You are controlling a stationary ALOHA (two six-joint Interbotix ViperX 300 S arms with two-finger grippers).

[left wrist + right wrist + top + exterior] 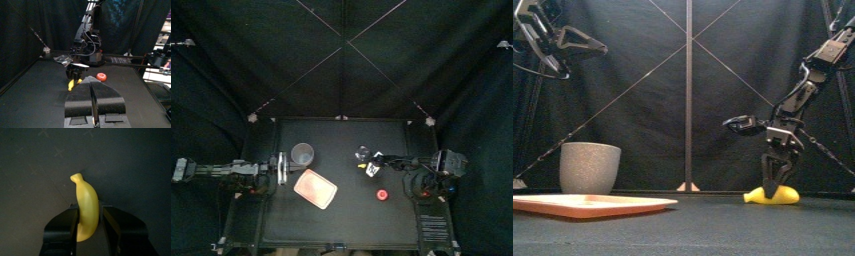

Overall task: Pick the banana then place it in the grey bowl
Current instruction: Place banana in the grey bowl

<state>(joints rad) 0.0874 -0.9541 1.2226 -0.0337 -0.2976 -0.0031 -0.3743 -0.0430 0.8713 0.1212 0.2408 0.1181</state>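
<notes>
Right arm at the banana, left arm at rest. The right tool (pixel 775 172) reaches down from the right to the banana (pixel 775 194), which lies on the bench (pixel 345 225) right of its middle. The yellow fruit's stem end points away from the wrist. In the right wrist view the two jaws flank the fruit's lower half and lie against its sides, so the tool is pinching the banana. In the front view the fruit's underside still appears to meet the bench surface. The grey bowl (pixel 589 167), a tall speckled cup, stands upright on the left half of the bench, well apart from the banana and toward the far side. The pink tray (pixel 593 206) lies flat just nearer than the bowl, turned at an angle to the bench edges. A small red toy (pixel 382 194) sits nearer than the banana and slightly to its right, apart from it. The left arm is held at the left edge of the bench, raised above the surface in the front view. The left tool (pixel 93 86) has its jaws pressed together with nothing between them, and it points across the bench toward the right arm.
</notes>
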